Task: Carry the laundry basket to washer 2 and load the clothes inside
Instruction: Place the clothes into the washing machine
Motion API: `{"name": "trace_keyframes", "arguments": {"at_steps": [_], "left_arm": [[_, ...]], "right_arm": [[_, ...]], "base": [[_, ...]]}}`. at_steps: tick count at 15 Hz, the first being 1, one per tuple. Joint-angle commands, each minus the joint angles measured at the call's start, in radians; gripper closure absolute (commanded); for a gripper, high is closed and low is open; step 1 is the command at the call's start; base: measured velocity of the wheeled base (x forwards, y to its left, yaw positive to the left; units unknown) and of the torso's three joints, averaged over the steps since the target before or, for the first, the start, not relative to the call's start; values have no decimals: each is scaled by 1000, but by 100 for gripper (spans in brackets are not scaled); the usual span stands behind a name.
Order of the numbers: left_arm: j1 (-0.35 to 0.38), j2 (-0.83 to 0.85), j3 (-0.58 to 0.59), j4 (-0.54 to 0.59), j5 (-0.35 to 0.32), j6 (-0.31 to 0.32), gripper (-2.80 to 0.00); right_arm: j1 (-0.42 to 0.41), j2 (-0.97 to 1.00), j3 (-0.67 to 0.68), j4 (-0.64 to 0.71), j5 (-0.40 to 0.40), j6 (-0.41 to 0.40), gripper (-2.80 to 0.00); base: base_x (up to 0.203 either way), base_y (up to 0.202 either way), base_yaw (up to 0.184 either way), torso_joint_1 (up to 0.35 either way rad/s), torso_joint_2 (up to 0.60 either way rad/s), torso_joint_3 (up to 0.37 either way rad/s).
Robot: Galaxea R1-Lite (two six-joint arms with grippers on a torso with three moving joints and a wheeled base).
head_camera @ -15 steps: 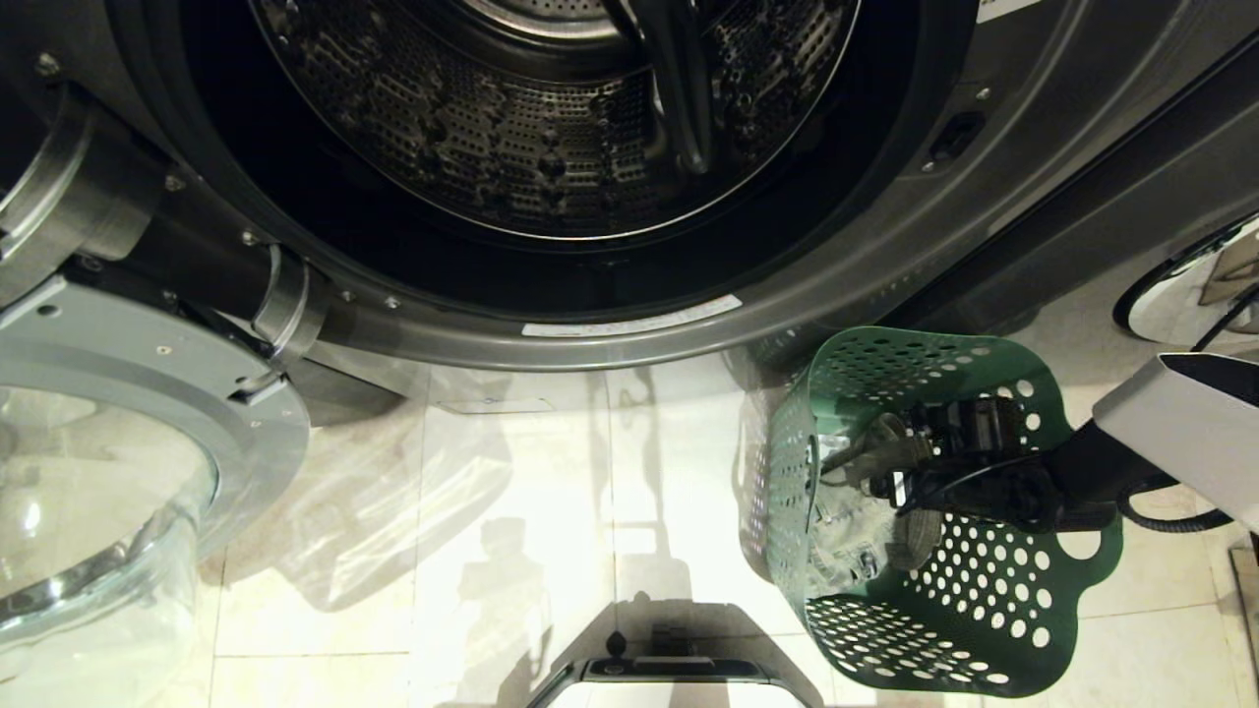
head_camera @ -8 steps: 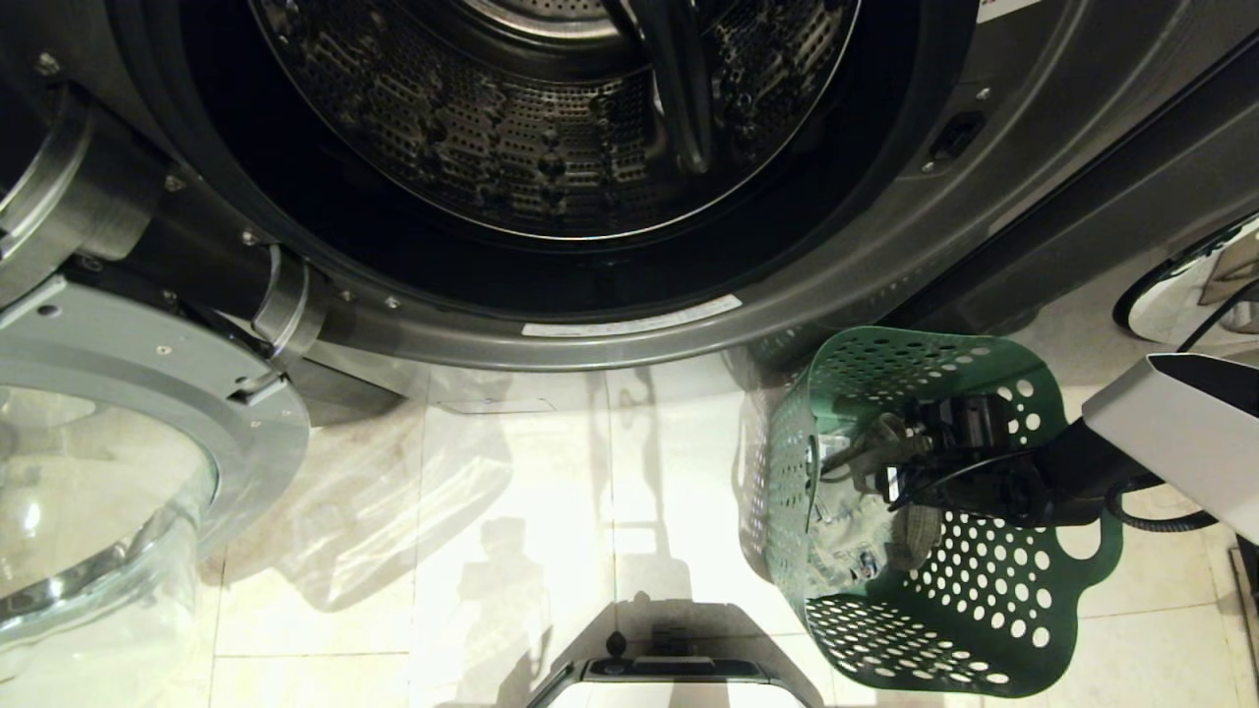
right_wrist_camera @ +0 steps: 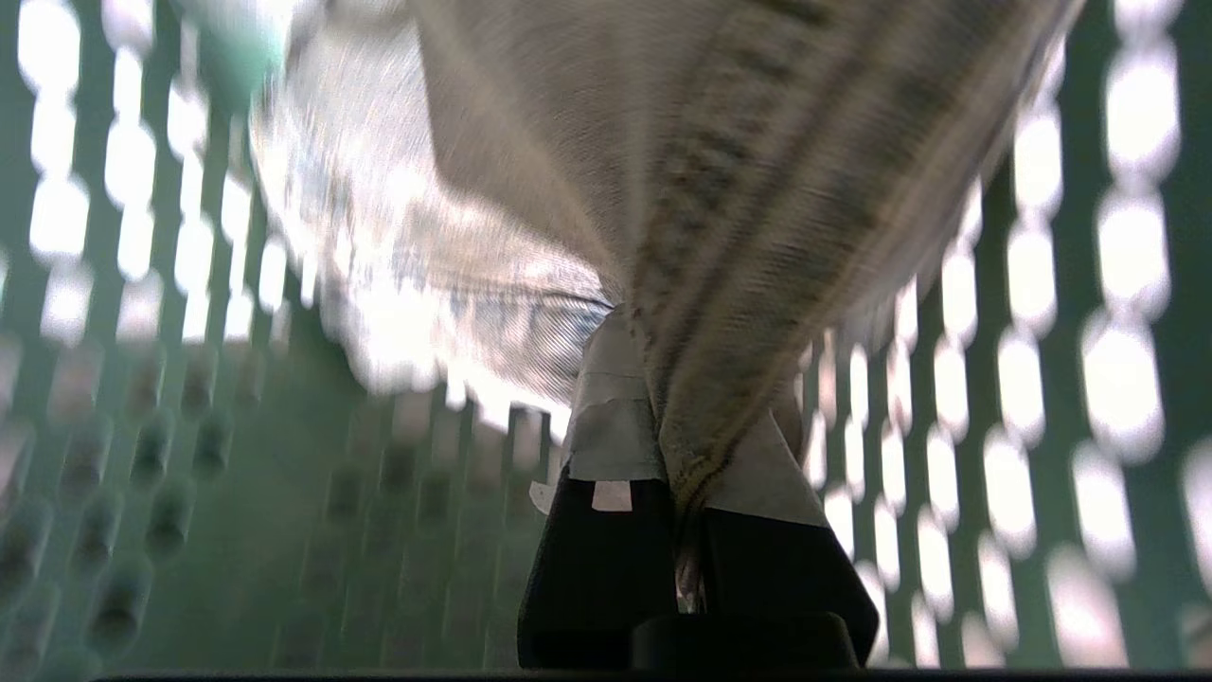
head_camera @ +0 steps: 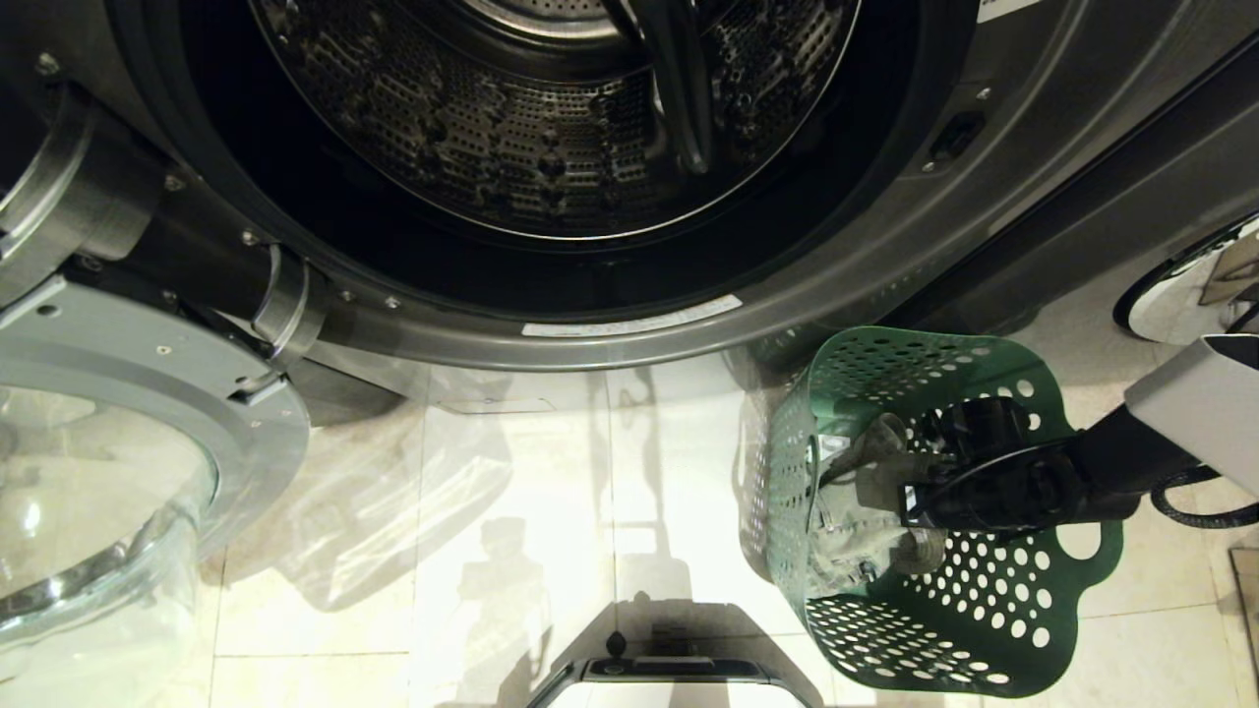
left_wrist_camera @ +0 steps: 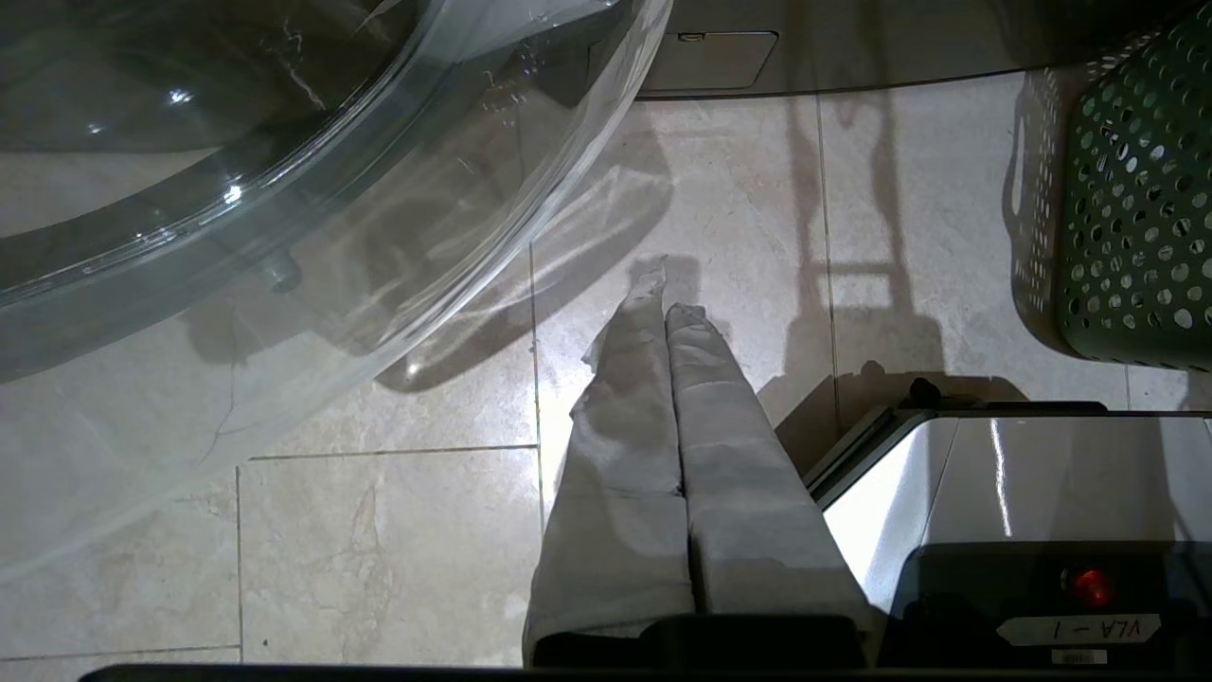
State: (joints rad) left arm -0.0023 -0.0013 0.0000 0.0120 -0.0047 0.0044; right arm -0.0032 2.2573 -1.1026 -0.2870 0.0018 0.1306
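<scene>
Down at your four o'clock, your right gripper [head_camera: 910, 492], spread wide a second ago, is now clenching the cloth [head_camera: 866, 511] inside the basket [head_camera: 984, 629], so lifting can begin. Your left gripper [left_wrist_camera: 668, 303] is idling clenched and empty. Beyond, at twelve, the drum [head_camera: 551, 128] is gaping.

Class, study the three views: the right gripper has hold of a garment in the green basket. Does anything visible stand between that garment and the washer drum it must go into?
Nothing visible blocks it. The right gripper is shut on the garment inside the green basket. The door is swung open to the robot's left, and the drum mouth is open, only bare floor between.
</scene>
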Motion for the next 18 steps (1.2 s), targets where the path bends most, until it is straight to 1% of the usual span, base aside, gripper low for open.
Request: {"name": "trace_keyframes", "arguments": {"at_steps": [1,3,5,7,8,10,12,14,16,18], "left_arm": [[-1,0,2,0,0,0,0],[-1,0,2,0,0,0,0],[0,0,2,0,0,0,0],[-1,0,2,0,0,0,0],[0,-1,2,0,0,0,0],[0,-1,2,0,0,0,0],[1,0,2,0,0,0,0],[1,0,2,0,0,0,0],[-1,0,2,0,0,0,0],[0,0,2,0,0,0,0]], "right_arm": [[1,-130,67,45,13,2,0],[3,-290,163,126,75,0,0],[5,-508,270,204,163,-22,0],[22,-762,382,288,238,-87,0],[45,-903,438,340,262,-132,0],[117,-1147,525,436,278,-209,0],[240,-1356,582,533,249,-265,0],[388,-1494,594,623,181,-305,0],[494,-1506,516,659,79,-318,0],[609,-1447,429,664,14,-302,0]], "base": [[0,0,0,0,0,0],[0,0,0,0,0,0],[0,0,0,0,0,0],[0,0,0,0,0,0],[0,0,0,0,0,0],[0,0,0,0,0,0],[0,0,0,0,0,0],[0,0,0,0,0,0],[0,0,0,0,0,0],[0,0,0,0,0,0]]}}
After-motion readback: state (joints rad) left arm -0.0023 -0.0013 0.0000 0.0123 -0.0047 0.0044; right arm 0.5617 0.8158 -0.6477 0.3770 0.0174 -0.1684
